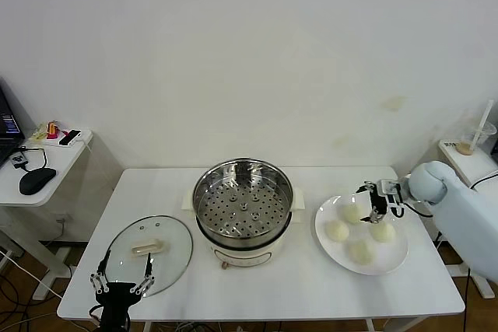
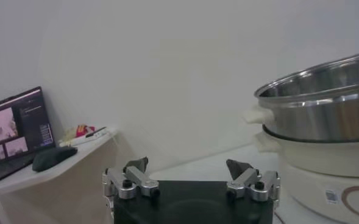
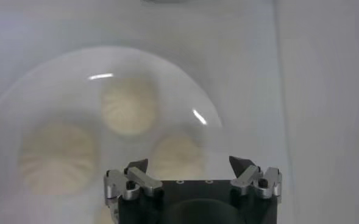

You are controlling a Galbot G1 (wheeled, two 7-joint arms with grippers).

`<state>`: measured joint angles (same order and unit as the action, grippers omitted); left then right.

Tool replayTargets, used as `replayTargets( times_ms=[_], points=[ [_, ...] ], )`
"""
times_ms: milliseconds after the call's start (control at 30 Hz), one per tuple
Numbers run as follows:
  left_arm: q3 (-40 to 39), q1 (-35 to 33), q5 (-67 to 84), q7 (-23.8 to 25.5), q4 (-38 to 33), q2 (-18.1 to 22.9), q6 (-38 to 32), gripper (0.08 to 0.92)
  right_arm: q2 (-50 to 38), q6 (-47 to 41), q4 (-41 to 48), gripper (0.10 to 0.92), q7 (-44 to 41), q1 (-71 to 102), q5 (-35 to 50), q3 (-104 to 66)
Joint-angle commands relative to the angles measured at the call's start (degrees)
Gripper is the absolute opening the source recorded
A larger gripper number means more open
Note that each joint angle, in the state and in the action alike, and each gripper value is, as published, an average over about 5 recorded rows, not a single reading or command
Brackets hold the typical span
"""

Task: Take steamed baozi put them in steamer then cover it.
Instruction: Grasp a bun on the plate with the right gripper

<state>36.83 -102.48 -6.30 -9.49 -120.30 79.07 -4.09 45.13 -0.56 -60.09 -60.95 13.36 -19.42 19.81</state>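
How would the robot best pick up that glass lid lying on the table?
Probably by the cream oblong handle at the centre of the cover, coming straight down from above. The lid lies flat on the table, handle up, and its glass dome and thin rim offer little to pinch. The left gripper, open at the near edge, is closest; fingers should close across the handle's narrow width.

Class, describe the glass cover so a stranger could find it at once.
Start at the white table; the steel steamer stands at its middle. To the steamer's left, near the left gripper, lies the cover: clear, with a cream handle, unlike the white plate.

Right end effector (image 3: 190, 165) gapes above plated baozi (image 3: 129, 106).
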Motion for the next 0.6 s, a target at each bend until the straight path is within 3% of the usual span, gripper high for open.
replayTargets(
  times_ms=[33, 300, 600],
  points=[
    [0.30, 0.10, 0.06, 0.09, -0.01, -0.03, 0.11, 0.823, 4.78, 0.58, 8.52, 0.823, -2.17, -5.49, -4.45, 6.00],
    [0.79, 0.38, 0.35, 0.16, 0.03, -0.21, 0.10, 0.823, 6.85, 0.45, 11.10, 0.808, -1.03, -5.37, -6.84, 5.90],
    [1.15, 0.40, 0.60, 0.13, -0.17, -0.17, -0.14, 0.823, 7.92, 0.25, 11.94, 0.677, -0.45, -5.39, -7.07, 6.16]
  ],
)
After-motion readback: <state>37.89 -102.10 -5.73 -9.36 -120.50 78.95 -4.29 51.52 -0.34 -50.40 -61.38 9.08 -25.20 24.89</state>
